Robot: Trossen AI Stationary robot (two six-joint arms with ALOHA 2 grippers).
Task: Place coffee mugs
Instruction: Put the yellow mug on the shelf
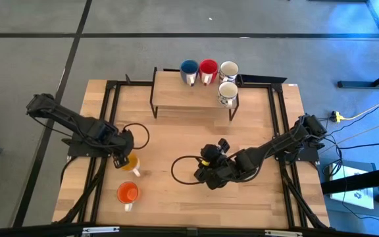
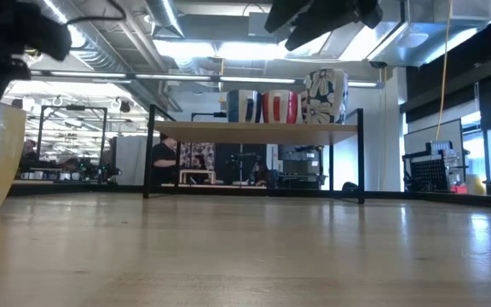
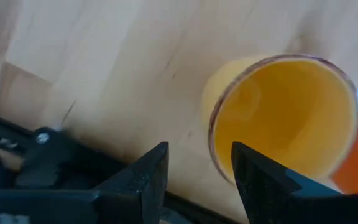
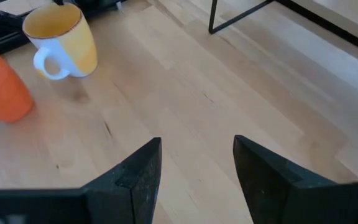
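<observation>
Left hand (image 1: pixel 122 160) hovers directly over the yellow mug (image 1: pixel 131 162), fingers parted, nothing grasped. The mug stands upright on the bench (image 1: pixel 176 131) near its left side, the orange mug (image 1: pixel 127 193) just beside it. For a sound pick, my read: descend so one finger enters the mouth, the other outside the wall, clear of the handle, then clench.

Right hand (image 1: pixel 210 172) waits mid-bench, released, empty.

Blue, red and two white printed mugs (image 1: pixel 227 93) sit on the raised shelf (image 1: pixel 176 97) at the far edge. Pale wood, bare. Beyond: an open workshop, ceiling lights, a person at a desk.
</observation>
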